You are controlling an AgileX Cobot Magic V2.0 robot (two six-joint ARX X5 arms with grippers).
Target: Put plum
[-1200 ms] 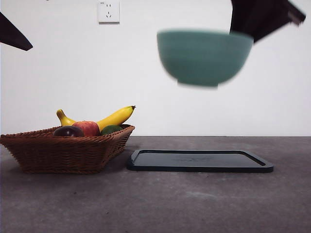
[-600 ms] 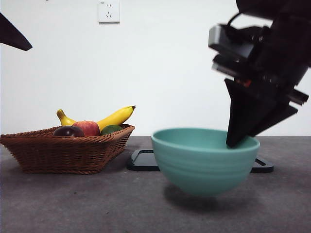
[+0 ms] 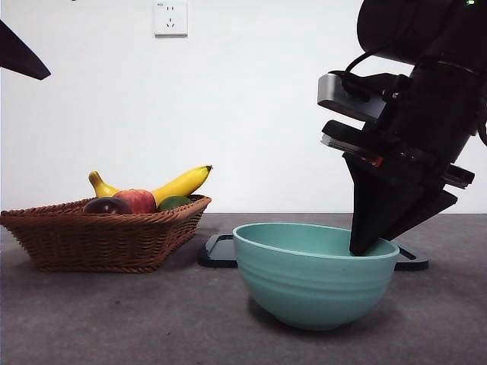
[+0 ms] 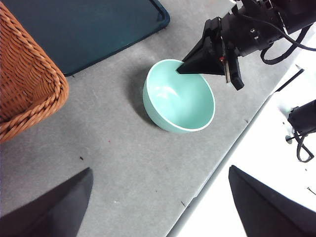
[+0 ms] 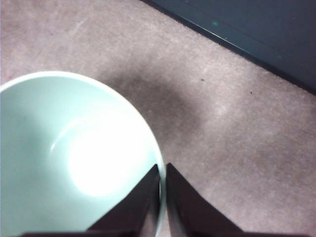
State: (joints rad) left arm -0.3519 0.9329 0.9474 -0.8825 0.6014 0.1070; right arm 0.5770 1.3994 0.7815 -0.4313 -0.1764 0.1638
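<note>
We see a grey table (image 3: 114, 319) before a white wall with a socket (image 3: 170, 17). The plum (image 3: 106, 205) lies in the wicker basket (image 3: 91, 239), well off at nine o'clock from the right gripper (image 3: 358, 247), which pinches the rim of the green bowl (image 3: 312, 281). The bowl, seemingly airborne half a second ago, now rests on the table. The left gripper (image 4: 158, 207) hangs spread.

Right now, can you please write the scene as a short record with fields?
right gripper: jaws shut on the rim of the green bowl
green bowl: upright on the table, in front of the dark tray, nothing inside
plum: in the wicker basket, beside the apple
other fruit in basket: banana, a green fruit
left gripper: jaws open, holding nothing, above the table
</note>
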